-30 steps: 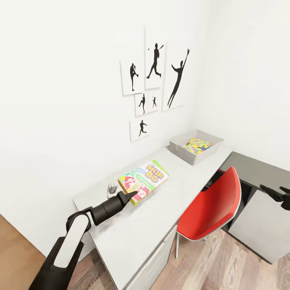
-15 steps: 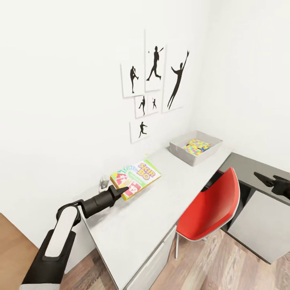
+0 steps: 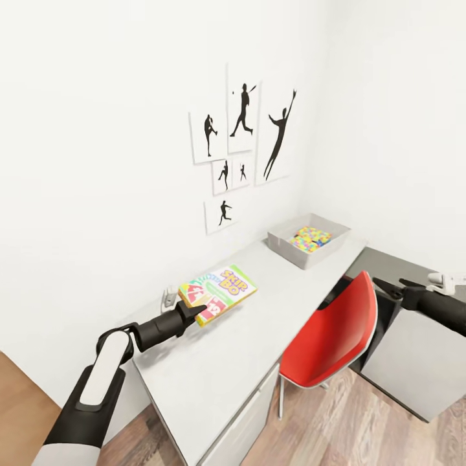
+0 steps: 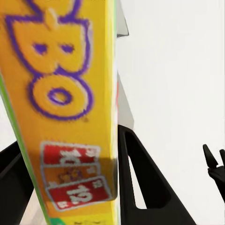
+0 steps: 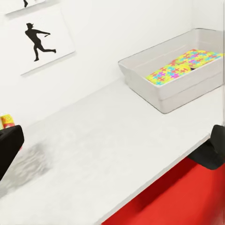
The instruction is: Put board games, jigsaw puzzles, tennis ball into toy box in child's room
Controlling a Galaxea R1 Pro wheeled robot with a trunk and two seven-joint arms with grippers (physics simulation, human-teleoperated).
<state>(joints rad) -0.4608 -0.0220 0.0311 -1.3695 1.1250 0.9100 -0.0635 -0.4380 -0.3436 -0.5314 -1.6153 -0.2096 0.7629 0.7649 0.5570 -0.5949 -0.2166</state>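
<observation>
Now the flat white, red and green SKIP-BO board game box (image 3: 217, 292) is held clamped in the left gripper (image 3: 196, 310); the right gripper (image 3: 387, 287) is spread empty. Next, carrying toward the shallow grey toy box (image 3: 308, 239) at two o'clock is needed.

- You're looking at the toy box (image 3: 304, 254) sitting at the table's (image 3: 259, 323) far end, jigsaw puzzles (image 3: 309, 237) lying inside.
- SKIP-BO box (image 3: 218, 292) is hanging nearer you, chair (image 3: 330, 336) sitting to its right.
</observation>
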